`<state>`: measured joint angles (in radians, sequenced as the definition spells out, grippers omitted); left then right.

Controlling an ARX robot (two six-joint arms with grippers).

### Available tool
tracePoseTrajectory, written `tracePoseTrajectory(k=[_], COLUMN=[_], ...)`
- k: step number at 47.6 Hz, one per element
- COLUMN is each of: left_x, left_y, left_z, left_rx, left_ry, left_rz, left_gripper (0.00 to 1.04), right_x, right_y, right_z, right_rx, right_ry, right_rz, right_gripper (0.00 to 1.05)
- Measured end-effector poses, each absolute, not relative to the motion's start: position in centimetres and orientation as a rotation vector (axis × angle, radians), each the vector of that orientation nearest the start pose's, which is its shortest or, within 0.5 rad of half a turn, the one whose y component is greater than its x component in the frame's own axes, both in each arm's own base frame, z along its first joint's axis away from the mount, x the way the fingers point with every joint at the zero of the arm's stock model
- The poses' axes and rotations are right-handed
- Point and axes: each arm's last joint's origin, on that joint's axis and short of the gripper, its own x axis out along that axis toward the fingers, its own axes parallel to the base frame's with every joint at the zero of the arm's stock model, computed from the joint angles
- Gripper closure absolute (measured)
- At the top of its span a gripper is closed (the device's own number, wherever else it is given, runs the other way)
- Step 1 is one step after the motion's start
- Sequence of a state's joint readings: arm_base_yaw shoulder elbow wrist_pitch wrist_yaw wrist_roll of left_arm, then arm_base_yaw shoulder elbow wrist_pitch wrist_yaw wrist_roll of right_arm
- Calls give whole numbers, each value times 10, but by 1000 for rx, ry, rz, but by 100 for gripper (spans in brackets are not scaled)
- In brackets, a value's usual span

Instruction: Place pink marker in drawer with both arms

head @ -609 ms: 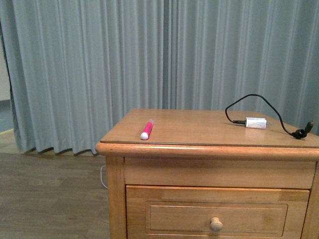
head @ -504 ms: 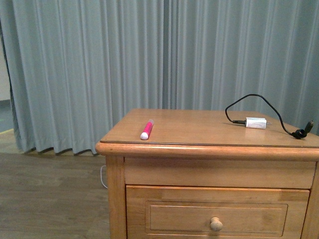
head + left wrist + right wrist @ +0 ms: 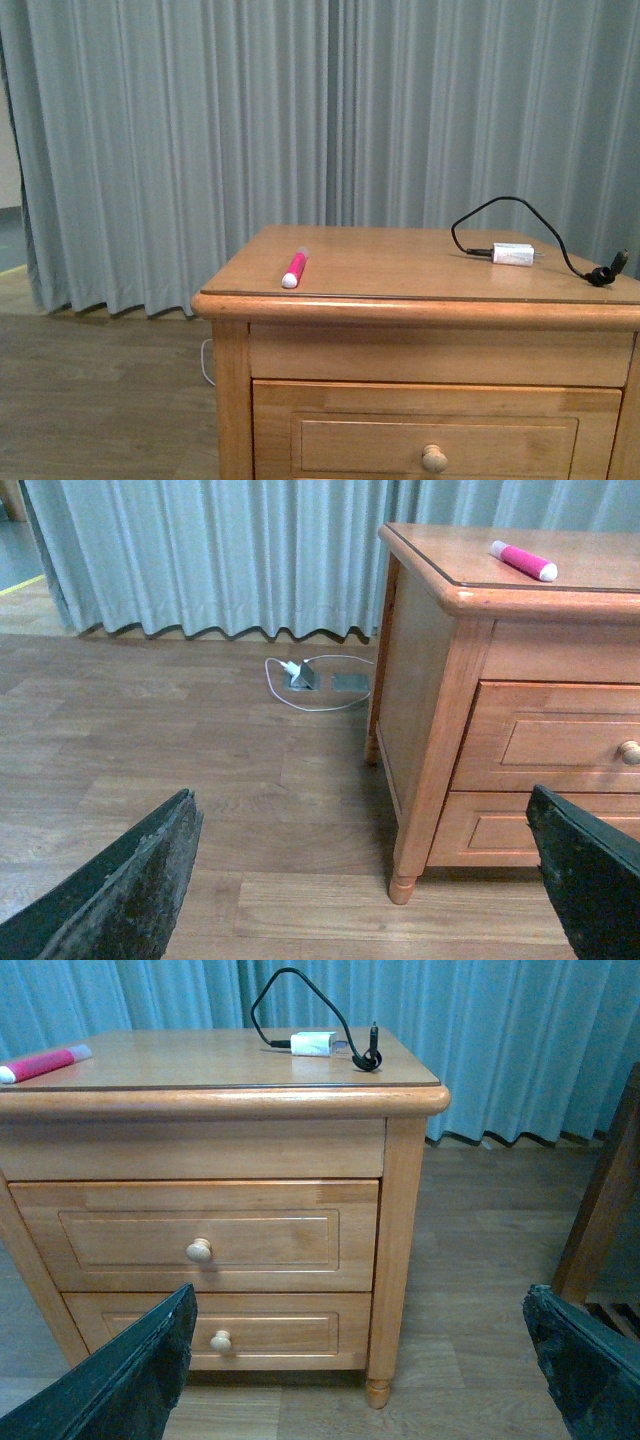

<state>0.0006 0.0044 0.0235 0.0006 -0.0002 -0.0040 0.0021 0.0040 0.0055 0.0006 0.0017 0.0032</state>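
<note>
The pink marker (image 3: 294, 268) lies on the left part of the wooden nightstand's top, white cap end toward the front; it also shows in the left wrist view (image 3: 523, 561) and the right wrist view (image 3: 40, 1064). The top drawer (image 3: 435, 444) is shut, its round knob (image 3: 199, 1251) facing me; its front also shows in the left wrist view (image 3: 560, 738). My left gripper (image 3: 370, 880) is open and empty, low over the floor left of the nightstand. My right gripper (image 3: 365, 1365) is open and empty, in front of the nightstand's right front leg. Neither arm shows in the front view.
A white charger plug (image 3: 512, 254) with a black cable (image 3: 500, 207) lies at the back right of the top. A lower drawer (image 3: 222, 1326) sits under the first. Grey curtains (image 3: 200, 120) hang behind. A floor socket with a white plug (image 3: 305, 673) is left of the nightstand. Dark wooden furniture (image 3: 605, 1200) stands at right.
The front view has shifted slightly: the nightstand top and its objects sit a little lower in the frame. The marker and charger have not moved on the top.
</note>
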Motion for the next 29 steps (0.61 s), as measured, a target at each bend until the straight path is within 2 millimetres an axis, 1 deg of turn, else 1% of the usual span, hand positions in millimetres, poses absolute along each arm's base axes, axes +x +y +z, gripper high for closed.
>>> tracePoseTrajectory(k=[19,20,24,26,29], left_x=[96,96,96,96,96], left_y=[0,0,0,0,0], left_z=[171,171,171,171,171], left_rx=[-4,-4,-4,-4,-4], left_ry=[-20,-20,-20,-20,-20], left_rz=[1,0,0,1,0], left_gripper=[6,6,6,6,6], right_x=[98,98,99,105,116], right_y=[0,0,1,2,6], right_z=[165,164,164,162,166], right_rx=[3,8,47,66,75], right_ry=[-2,17,198,280,312], right_rz=[0,9,45,50,67], right_gripper=[8,8,8,8,8])
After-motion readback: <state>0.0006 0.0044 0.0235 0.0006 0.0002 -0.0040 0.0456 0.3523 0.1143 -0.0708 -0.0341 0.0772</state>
